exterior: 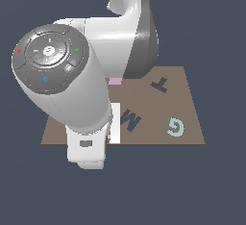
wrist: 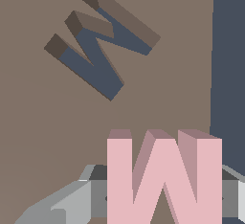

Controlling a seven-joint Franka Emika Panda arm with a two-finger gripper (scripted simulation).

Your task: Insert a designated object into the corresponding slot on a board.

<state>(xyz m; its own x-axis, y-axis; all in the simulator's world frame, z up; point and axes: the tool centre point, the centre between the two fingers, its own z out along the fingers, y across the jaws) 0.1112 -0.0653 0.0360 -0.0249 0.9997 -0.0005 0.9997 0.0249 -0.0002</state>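
Observation:
The light-pink M block (wrist: 165, 182) fills the near part of the wrist view, held between grey fingers (wrist: 72, 201) of my gripper (wrist: 162, 201), which is shut on it. It hangs above the brown board (wrist: 43, 122), close to the board's edge. The dark navy M-shaped slot (wrist: 98, 46) lies apart from the block and is turned at an angle to it. In the exterior view the slot (exterior: 130, 120) sits just to the right of the arm's hand (exterior: 89, 147), and only a thin pink sliver of the block (exterior: 109, 136) shows.
A dark T-shaped recess (exterior: 160, 84) and a pale teal letter G (exterior: 176, 127) lie on the board (exterior: 187, 104) toward the exterior view's right. The bulky white arm (exterior: 62, 80) hides the board's left part. A small pink patch (exterior: 114, 81) peeks out behind it.

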